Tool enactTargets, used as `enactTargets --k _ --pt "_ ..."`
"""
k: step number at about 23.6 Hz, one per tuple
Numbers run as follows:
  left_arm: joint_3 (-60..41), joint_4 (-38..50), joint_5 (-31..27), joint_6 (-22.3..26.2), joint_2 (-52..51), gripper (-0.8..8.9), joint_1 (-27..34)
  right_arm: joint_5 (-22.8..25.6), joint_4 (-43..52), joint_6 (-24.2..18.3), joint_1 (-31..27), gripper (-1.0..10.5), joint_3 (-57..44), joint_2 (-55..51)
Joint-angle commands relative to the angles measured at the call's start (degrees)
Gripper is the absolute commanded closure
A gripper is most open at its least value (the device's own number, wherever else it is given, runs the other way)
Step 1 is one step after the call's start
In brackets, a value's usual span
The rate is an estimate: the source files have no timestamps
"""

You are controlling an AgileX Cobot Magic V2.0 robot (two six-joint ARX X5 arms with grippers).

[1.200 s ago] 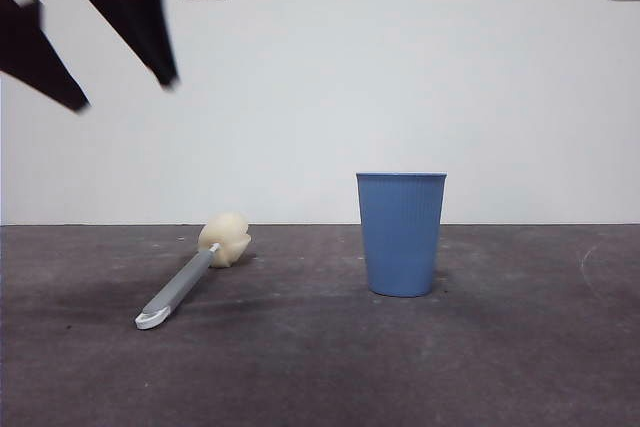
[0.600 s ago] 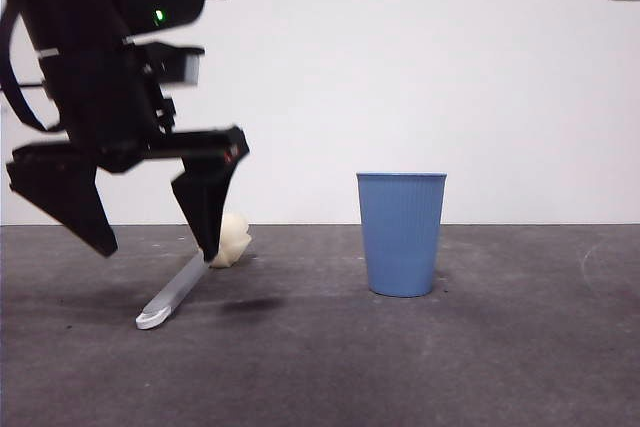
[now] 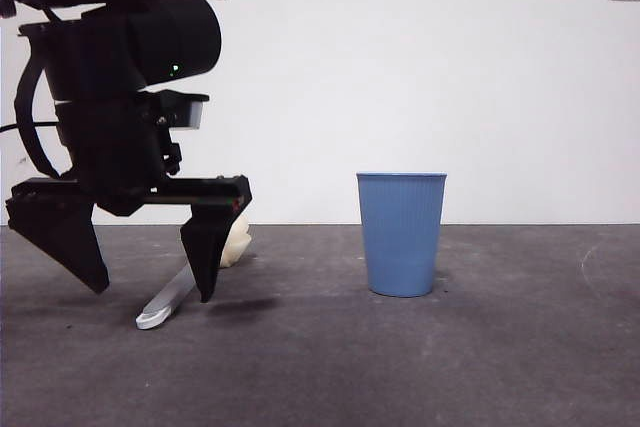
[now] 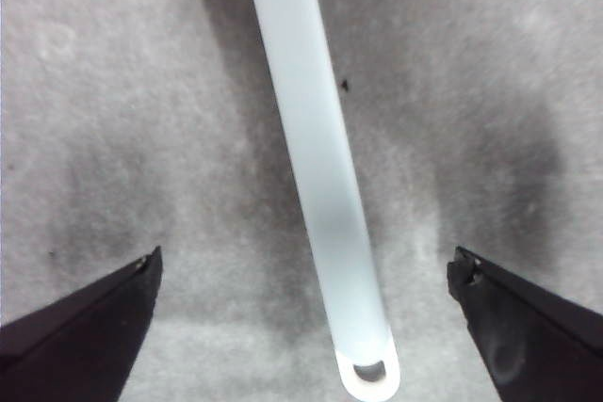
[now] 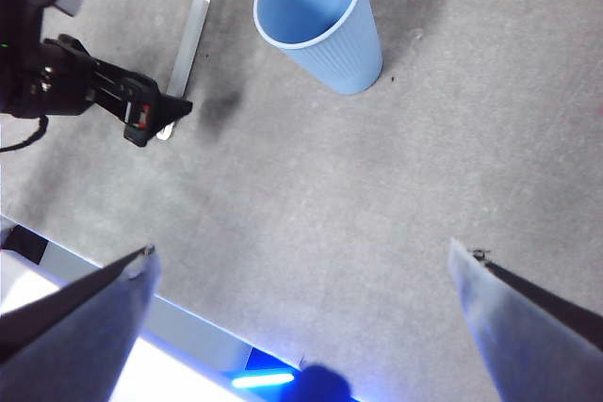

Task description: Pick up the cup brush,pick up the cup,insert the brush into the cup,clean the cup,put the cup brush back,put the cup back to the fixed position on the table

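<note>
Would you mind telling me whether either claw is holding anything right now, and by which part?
Nothing is held. The left claw straddles the cup brush handle, open; the right claw is open too.

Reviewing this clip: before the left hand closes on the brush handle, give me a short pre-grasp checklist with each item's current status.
1. Left hand open wide: ok.
2. Cup brush handle lies between its jaws, roughly centred in the left wrist view: ok.
3. Jaw tips low enough beside the handle: cannot tell; the front view shows them near the table.
4. Cup upright and well apart from the brush: ok.
5. Right hand open, high above the table, clear of the grasp: ok.
</note>
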Motion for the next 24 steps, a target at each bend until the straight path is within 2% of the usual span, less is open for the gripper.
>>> enactTargets --k 1,6,8,9,12,22,24 --pt "0.0 0.4 -0.3 -0.8 1.7 2.52 -0.6 0.0 0.7 0.6 0.1 3.5 0.0 0.1" --pt "0.0 1.5 -0.4 -1.8 1.8 2.7 -1.0 0.0 1.1 0.6 0.1 3.5 0.0 0.1" --pt "0.0 1.5 -0.2 -1.8 1.8 4.54 -1.0 0.0 1.1 0.6 0.1 3.5 0.0 0.1" --pt "0.0 1.6 0.2 -1.8 1.8 5.0 -1.0 0.0 1.1 0.6 0.1 3.5 0.0 0.1" --pt "0.0 1.3 1.7 -3.0 1.8 5.05 -1.0 0.0 1.1 0.7 0.1 3.5 0.0 0.1" --pt "0.0 -0.8 1.6 -7.8 1.9 5.07 -1.4 0.0 1.0 1.0 0.1 3.5 0.0 0.1" --pt "0.0 -1.4 1.7 -7.8 1.9 6.05 -1.4 0.0 1.0 1.0 0.1 3.5 0.0 0.1"
